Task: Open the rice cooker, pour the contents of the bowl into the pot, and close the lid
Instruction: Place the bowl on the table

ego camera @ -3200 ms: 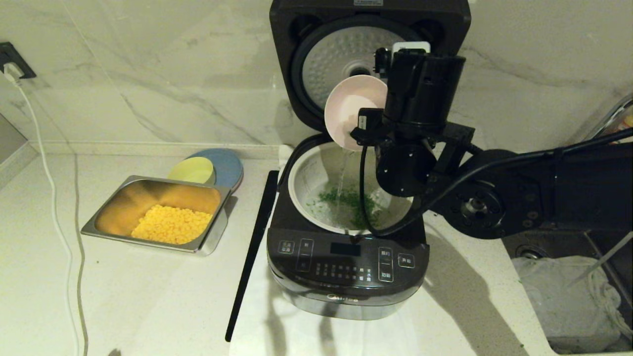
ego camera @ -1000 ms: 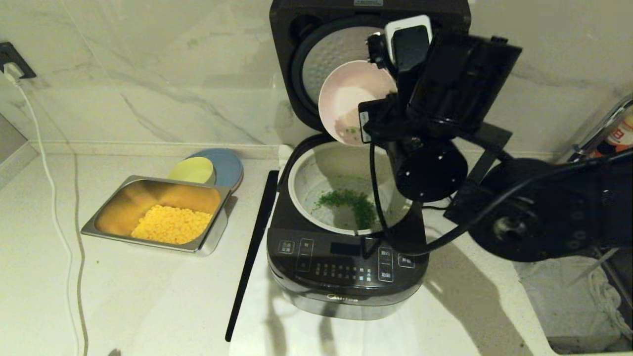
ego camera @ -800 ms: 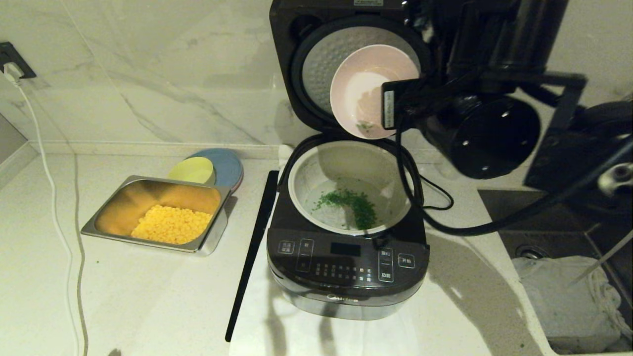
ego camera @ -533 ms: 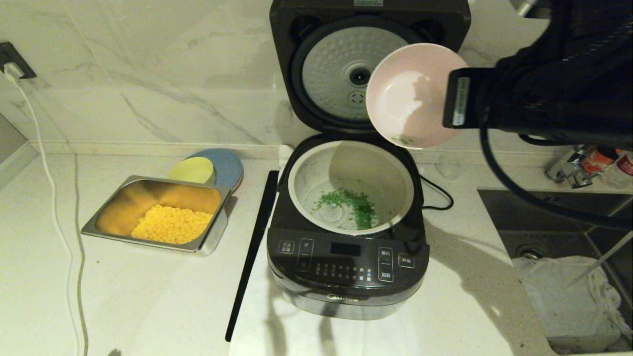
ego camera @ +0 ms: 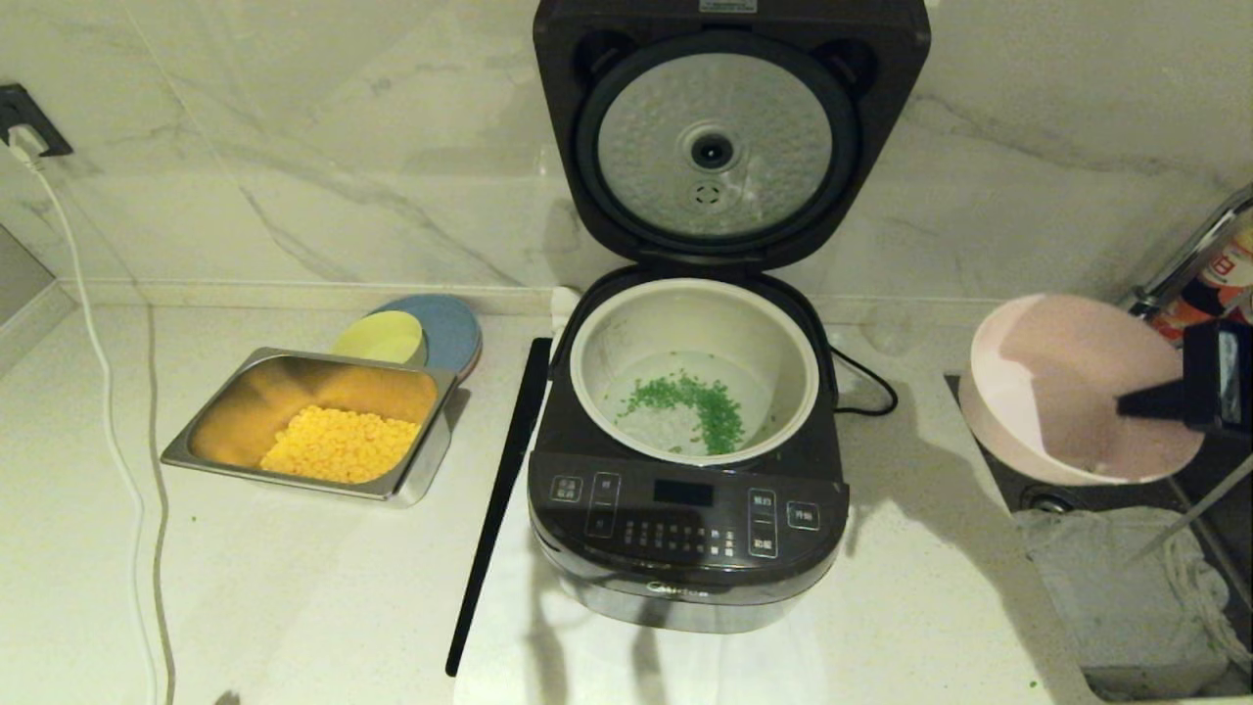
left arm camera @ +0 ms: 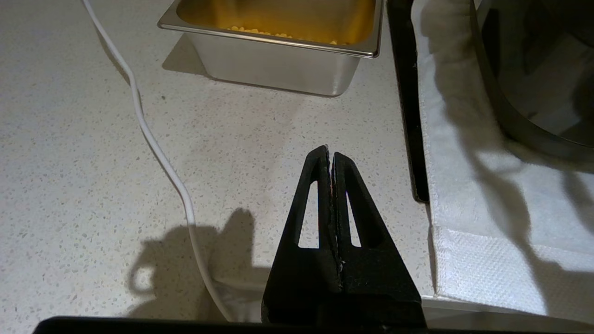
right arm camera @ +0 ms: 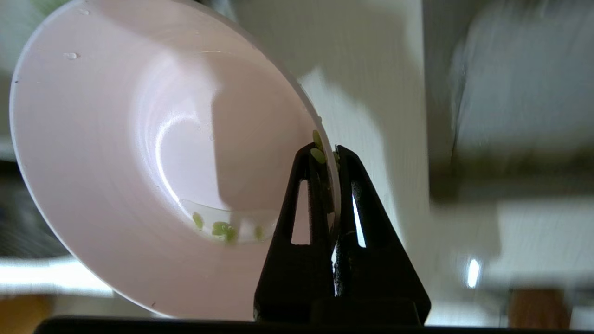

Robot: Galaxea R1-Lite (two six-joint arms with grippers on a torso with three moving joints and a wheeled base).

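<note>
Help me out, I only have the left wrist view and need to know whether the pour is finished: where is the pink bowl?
Observer: The pink bowl is off to the right of the rice cooker, near the sink, pinched by its rim in the right gripper.
Operator: Anything left in it?
Observer: A few green bits in a little liquid, plus some by the rim; most lie in the pot.
Operator: Lid shut?
Observer: No, the lid stands upright, silver underside showing.
</note>
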